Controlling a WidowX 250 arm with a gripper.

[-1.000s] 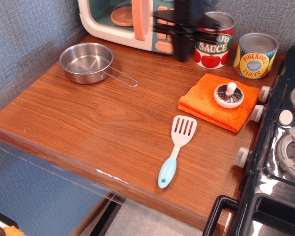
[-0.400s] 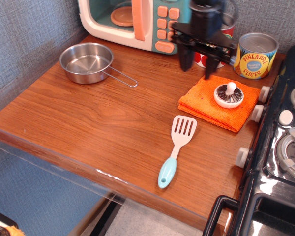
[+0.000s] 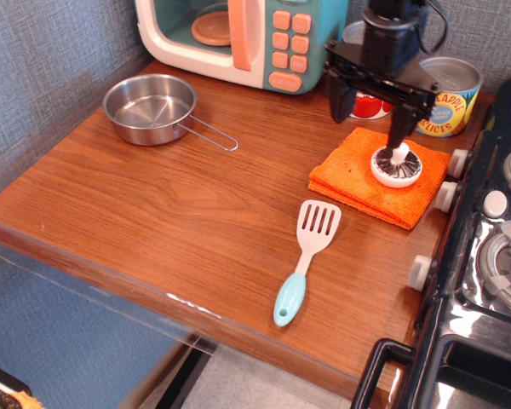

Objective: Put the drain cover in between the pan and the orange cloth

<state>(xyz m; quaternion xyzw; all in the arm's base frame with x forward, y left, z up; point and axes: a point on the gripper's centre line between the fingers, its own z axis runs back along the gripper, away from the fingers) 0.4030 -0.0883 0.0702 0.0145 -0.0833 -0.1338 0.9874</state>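
Nearest to the camera, a white spatula (image 3: 306, 261) with a light blue handle lay flat on the wooden table (image 3: 153, 221), its slotted blade pointing away toward the orange cloth (image 3: 351, 175). At the right edge stood a black toy stove (image 3: 485, 273) with white knobs on its side. Further back, the orange cloth lay folded on the table just beside the stove, and the drain cover (image 3: 396, 165) rested on top of it, near its far right part, with the white knob upright. The black gripper (image 3: 372, 112) hung over the cloth with its jaws wide apart and held nothing; its right finger stood just behind the knob of the drain cover, but I could not tell if it touched. The pan (image 3: 150, 108) sat well apart at the far left of the table, its wire handle pointing right. At the very back stood a toy microwave (image 3: 238, 38), a sauce can (image 3: 366, 104) mostly hidden behind the gripper, and a pineapple can (image 3: 447, 95).
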